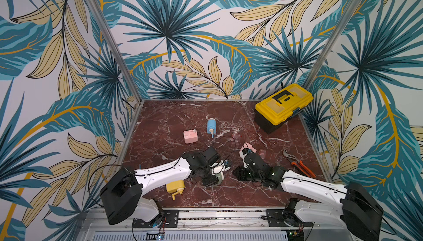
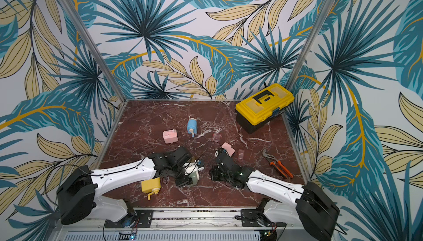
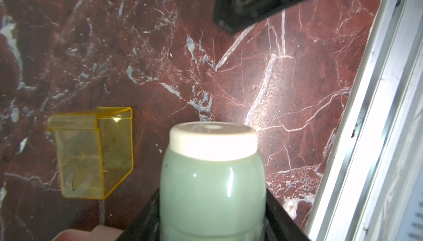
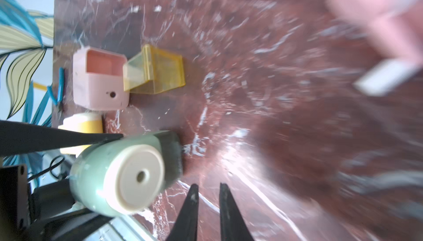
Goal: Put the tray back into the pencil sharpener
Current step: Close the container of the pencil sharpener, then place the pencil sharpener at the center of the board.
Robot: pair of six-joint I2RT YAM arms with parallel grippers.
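Observation:
My left gripper (image 3: pixel 211 217) is shut on a pale green pencil sharpener (image 3: pixel 212 182) with a cream end cap, held low over the marble; both top views show it (image 1: pixel 220 178) (image 2: pixel 194 178). A clear yellow tray (image 3: pixel 91 152) lies on the table beside it, also in the right wrist view (image 4: pixel 158 70), close to a pink sharpener body (image 4: pixel 100 79) whose slot is empty. Two clear pinkish trays (image 1: pixel 236 136) (image 1: pixel 262 153) lie further back. My right gripper (image 4: pixel 208 185) hangs near the green sharpener, jaws narrowly apart with nothing between them; in a top view it (image 1: pixel 244 152) is by another pink sharpener (image 1: pixel 249 147).
A yellow toolbox (image 1: pixel 283 105) stands at the back right. Orange-handled pliers (image 1: pixel 297 164) lie at the right. A blue sharpener (image 1: pixel 211 125), a pink sharpener (image 1: pixel 190 136) and a yellow crank sharpener (image 1: pixel 175 188) are spread over the table. The metal front rail (image 3: pixel 377 136) is close.

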